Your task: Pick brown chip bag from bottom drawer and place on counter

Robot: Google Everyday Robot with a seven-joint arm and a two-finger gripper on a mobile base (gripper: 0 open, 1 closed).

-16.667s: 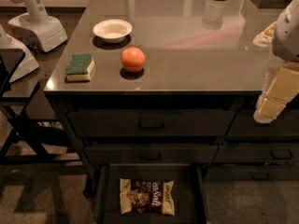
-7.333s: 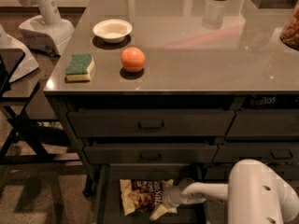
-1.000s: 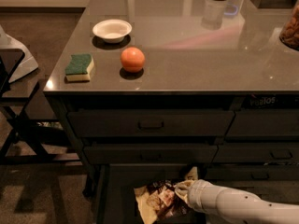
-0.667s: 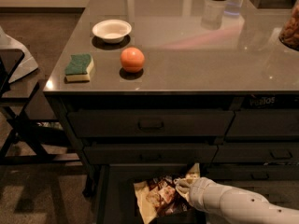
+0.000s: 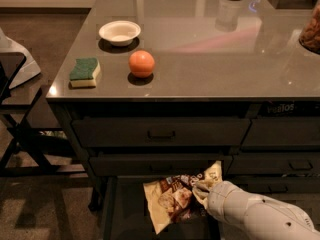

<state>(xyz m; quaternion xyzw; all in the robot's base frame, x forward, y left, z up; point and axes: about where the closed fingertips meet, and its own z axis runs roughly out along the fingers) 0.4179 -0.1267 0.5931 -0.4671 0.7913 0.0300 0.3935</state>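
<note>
- Counter (image 5: 200,59): large glossy grey-brown rectangular top with light reflections, over dark drawer cabinets. It fills the upper part of the view.
- Two handled drawers (image 5: 160,132): dark fronts stacked under the counter's near edge, both pushed in.
- Bottom drawer (image 5: 125,209): wide, shallow and dark, lowest of the stack, pulled out toward the camera. Its interior is plain and dark.
- Arm (image 5: 260,219): smooth white casing entering from the lower right corner and reaching left over the open bottom drawer.
- Brown chip bag (image 5: 170,201): crinkly snack bag with a dark brown middle, cream-yellow ends and white lettering. It sits within the open bottom drawer's outline, tilted and crumpled. Its upper right corner rises in front of the middle drawer's face and its lower left corner points down into the drawer. Whether the low corner touches the drawer floor cannot be told.
- Gripper (image 5: 201,193): pale two-finger end of the arm, at the bag's right edge and touching it. The fingers are clamped on the bag's right end, so the bag extends left and downward from the gripper.
- Bowl (image 5: 119,32): small, white, round and shallow, on the counter's left rear area.
- Sponge (image 5: 84,72): green-topped rectangular block with a pale yellow base, near the counter's left front corner.
- Orange (image 5: 141,63): round orange fruit on the counter, just right of the sponge and in front of the bowl, apart from both.
</note>
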